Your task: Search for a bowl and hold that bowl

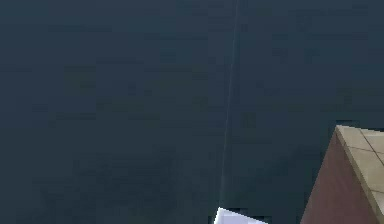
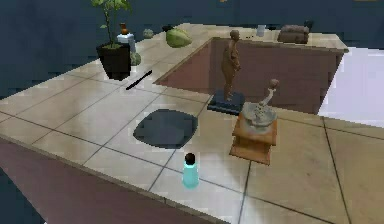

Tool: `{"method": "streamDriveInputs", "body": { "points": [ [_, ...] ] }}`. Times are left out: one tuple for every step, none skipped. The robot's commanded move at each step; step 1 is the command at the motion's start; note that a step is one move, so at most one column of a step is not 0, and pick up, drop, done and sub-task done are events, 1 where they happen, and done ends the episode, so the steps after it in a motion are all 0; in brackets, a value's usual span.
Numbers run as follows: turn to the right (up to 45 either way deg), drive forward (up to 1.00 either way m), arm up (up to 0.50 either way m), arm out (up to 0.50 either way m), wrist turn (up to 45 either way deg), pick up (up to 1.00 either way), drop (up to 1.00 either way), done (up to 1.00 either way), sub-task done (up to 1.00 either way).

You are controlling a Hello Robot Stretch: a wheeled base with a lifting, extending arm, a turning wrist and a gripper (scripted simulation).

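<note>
1. In the forward view, a dark blue wall [image 1: 120,100] stands close ahead and leaves little open room. A white corner [image 1: 238,217] is cut off by the bottom edge, so I can't say what it is.
2. At the forward view's right, one corner of the tiled worktop [image 1: 362,150] juts in, with its near edge and brown side showing.
3. In the arm side view, the worktop [image 2: 70,110] has broad bare tiles on the left. Its near edge runs along the bottom, with a drop below.
4. One potted plant [image 2: 115,55] stands far back on the left, its top cut off. It half hides a white and blue bottle [image 2: 125,38]. Just beside the pot lies one thin dark stick [image 2: 138,80].
5. One dark blue rounded thing [image 2: 165,128] lies on the worktop left of the middle. Its outline is bowl-like, but I can't be sure it is the bowl.
6. One green lump [image 2: 178,38] sits farther back, too small to name.
7. One teal bottle [image 2: 190,170] stands upright near the front edge, which makes two bottles in all.
8. A brown-walled recess [image 2: 190,70] cuts into the worktop.
9. One upright statue [image 2: 232,62] stands at the recess, with one pale piece on a wooden block [image 2: 255,128] just beside it.
10. One brown lump [image 2: 292,34] sits on the far edge, hard to make out.
11. I cannot tell the state of the gripper.
</note>
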Motion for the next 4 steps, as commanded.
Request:
{"method": "streamDriveInputs", "body": {
  "points": [
    [0.0, 0.0, 0.38, 0.0, 0.0, 0.0, 0.0, 0.0, 0.0],
    [0.0, 0.0, 0.0, 0.16, 0.0, 0.0, 0.0, 0.0, 0.0],
    [0.0, 0.0, 0.0, 0.0, 45.0, 0.0, 0.0, 0.0, 0.0],
    [0.0, 0.0, 0.0, 0.0, 45.0, 0.0, 0.0, 0.0, 0.0]
  ]
}}
